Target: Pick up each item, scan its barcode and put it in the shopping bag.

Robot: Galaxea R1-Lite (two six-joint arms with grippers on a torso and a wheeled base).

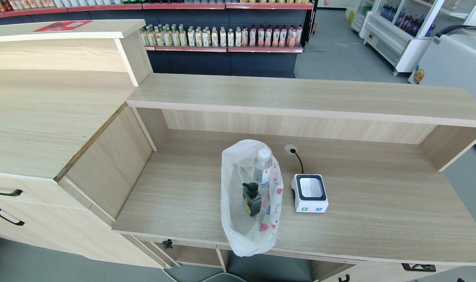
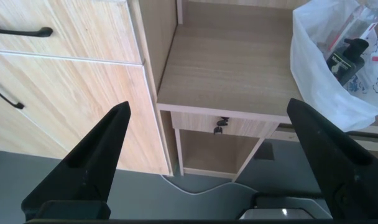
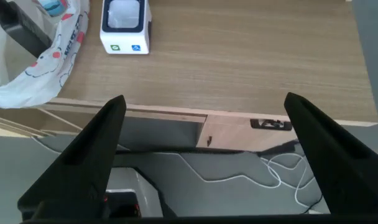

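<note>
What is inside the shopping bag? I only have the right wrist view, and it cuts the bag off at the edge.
Observer: Two items stand in the shopping bag: a dark pump bottle and a clear bottle with a white cap.
Operator: Where is the left gripper?
Observer: The left gripper hangs open, high at the near edge of the counter, near the drawers.
Operator: Is the scanner wired?
Observer: Yes, a black cable runs from the scanner to a hole in the counter behind it.

White shopping bag (image 1: 238, 235), red-patterned side
</note>
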